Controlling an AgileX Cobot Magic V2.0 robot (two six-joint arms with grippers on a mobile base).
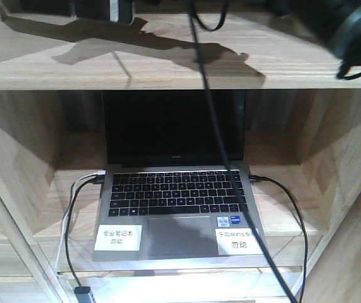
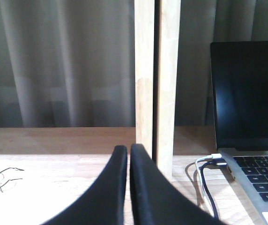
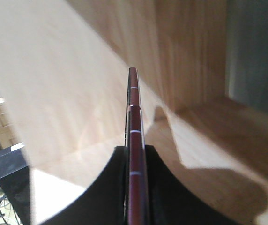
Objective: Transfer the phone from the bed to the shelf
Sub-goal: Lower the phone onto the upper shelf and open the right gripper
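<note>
While the right gripper (image 3: 135,164) clamps its two black fingers (image 3: 113,183) on the phone (image 3: 134,126), the handset shows only its edge to the right wrist camera: a thin, dark reddish-pink metallic strip crossed by pale antenna lines, standing on edge and pointing forward over a pale wooden board of the shelf (image 3: 68,93). Neither its glass face nor any label is visible from here. Judging by that slim, straight profile, the phone is stiff, light and slick-sided, with glass that would not forgive a drop; the broad flat faces are the sensible place to grip, as the fingers appear to do now, low on the body and well back from the free end. Whether its lower end touches the board cannot be told.

The left gripper (image 2: 129,154) hangs with its jaws together on nothing, its tips almost meeting in front of an upright wooden divider (image 2: 155,79), with grey curtains (image 2: 63,61) behind.

Beyond, the front camera shows an open silver laptop (image 1: 177,208) with a black screen occupying the middle compartment, white labels (image 1: 118,237) on its palm rest and cables (image 1: 73,208) trailing from both sides. A shelf board (image 1: 168,66) above it carries dark arm shadows. The bed is not in view.
</note>
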